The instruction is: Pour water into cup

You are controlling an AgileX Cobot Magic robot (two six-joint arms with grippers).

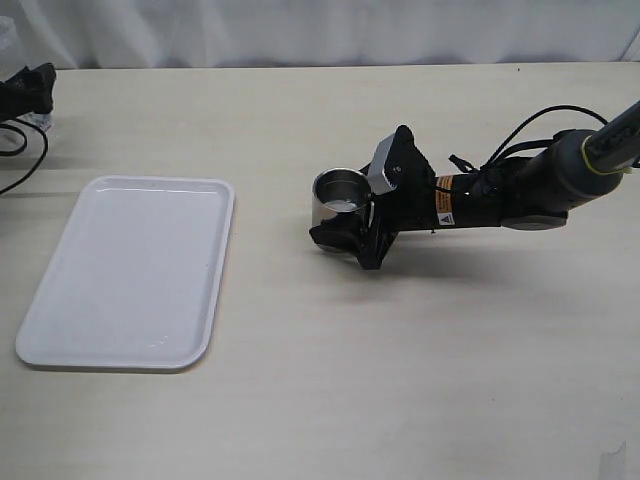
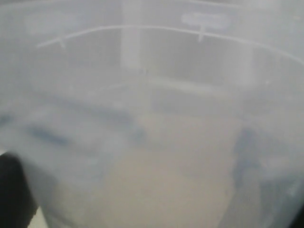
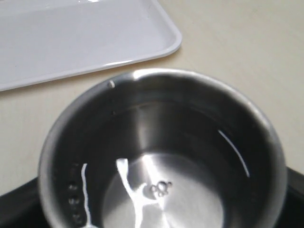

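**Already Water in the Cup, and the Pourer Far Off**

The cup [image 1: 336,190] stands on the tabletop [image 1: 420,380] just right of the frame's centre. The right gripper [image 1: 352,215] is clenched on its wall, one jaw on each side. In the right wrist view, water [image 3: 156,190] shows in it as a pale sheen with a few bubbles over the shiny bottom.

The left gripper [image 1: 28,90] sits at the upper left edge of the frame, well apart from the cup and beyond the white tray [image 1: 130,270]. A blurred translucent container [image 2: 152,95] fills its wrist view. I cannot tell whether that gripper is clasped on it.

The likeliest trouble:
- **The carry:** moving a full container across the frame could slosh water onto the tray or tabletop.
- **The pour:** a stream off centre would hit the rim or the right gripper close beside the mouth.
- **The grasp:** smooth steel may slip or tip in the jaws if the cup is nudged, spilling what it holds.
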